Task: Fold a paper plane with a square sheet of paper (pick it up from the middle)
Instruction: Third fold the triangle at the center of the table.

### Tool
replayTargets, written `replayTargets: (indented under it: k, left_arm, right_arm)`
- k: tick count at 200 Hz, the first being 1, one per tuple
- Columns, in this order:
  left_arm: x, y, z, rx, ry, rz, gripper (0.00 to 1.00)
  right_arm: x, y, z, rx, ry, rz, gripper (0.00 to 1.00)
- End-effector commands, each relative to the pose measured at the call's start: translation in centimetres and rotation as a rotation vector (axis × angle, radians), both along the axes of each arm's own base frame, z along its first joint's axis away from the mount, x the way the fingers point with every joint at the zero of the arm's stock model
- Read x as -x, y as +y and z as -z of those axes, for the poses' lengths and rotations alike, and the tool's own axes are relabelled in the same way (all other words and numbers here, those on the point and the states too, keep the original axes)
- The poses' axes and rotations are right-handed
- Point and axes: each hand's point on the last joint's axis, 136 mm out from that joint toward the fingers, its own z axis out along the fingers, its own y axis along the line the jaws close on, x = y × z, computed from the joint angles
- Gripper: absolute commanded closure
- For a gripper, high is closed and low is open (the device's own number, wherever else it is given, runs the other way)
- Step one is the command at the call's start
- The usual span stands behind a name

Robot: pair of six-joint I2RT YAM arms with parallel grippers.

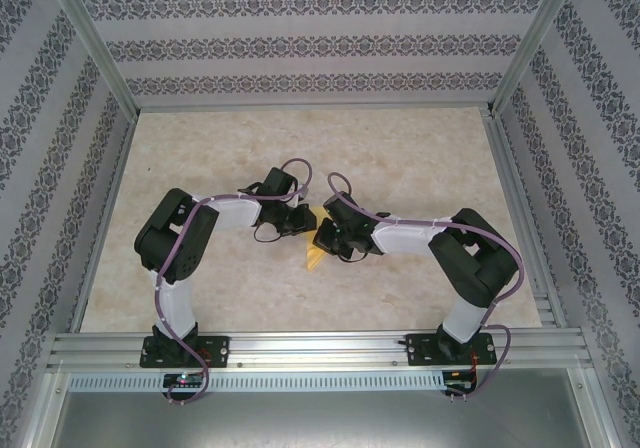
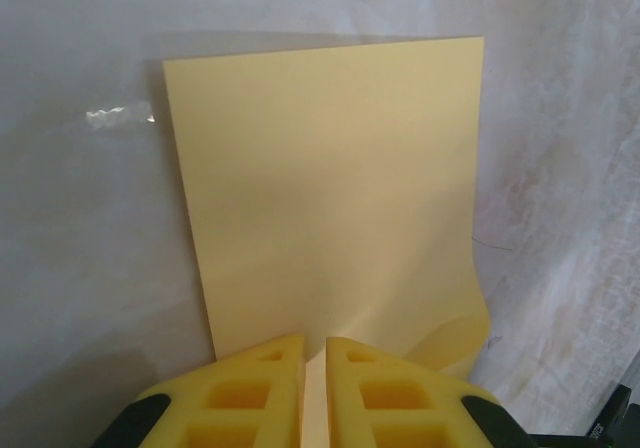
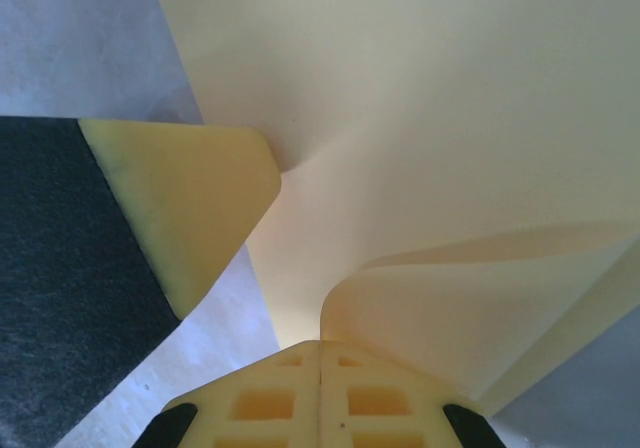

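Note:
The square sheet of paper (image 1: 314,258) is plain yellow-orange and hangs between my two grippers over the middle of the table. In the left wrist view the sheet (image 2: 330,188) spreads flat ahead, one near corner curled up. My left gripper (image 2: 315,353) is shut on its near edge, paper filling the thin slit between the fingers. In the right wrist view the sheet (image 3: 450,118) bends into a curl that runs into my right gripper (image 3: 320,346), which is shut on it. One left finger (image 3: 190,208) shows there, touching the sheet. From above, the left gripper (image 1: 300,220) and right gripper (image 1: 325,236) almost meet.
The pale marbled table (image 1: 400,158) is fenced by aluminium rails (image 1: 300,348) and patterned walls (image 1: 300,43). A scrap of clear tape (image 2: 120,115) lies on the table beside the sheet's far left corner.

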Motion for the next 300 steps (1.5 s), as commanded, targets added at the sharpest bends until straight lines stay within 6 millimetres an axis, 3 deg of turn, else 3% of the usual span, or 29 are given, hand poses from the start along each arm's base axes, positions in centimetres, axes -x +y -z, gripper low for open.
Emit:
replayTargets:
  k: [1,235,272,300]
  left_arm:
    - [-0.1,0.2,-0.2,-0.005,-0.006,0.016,0.86]
    - [0.0,0.3,-0.4,-0.004,-0.01,0.013,0.86]
    - [-0.8,0.6,-1.8,0.001,-0.036,-0.023,0.83]
    - [-2.7,2.5,-3.9,0.0,-0.081,-0.123,0.77]
  right_arm:
    - [-0.8,0.2,-0.1,0.004,-0.015,-0.003,0.98]
    - [-1.0,-0.7,1.4,0.045,0.009,0.035,0.98]
    - [-1.0,-0.8,1.6,0.055,0.016,0.037,0.96]
    - [-0.8,-1.0,2.0,0.064,0.023,0.038,0.92]
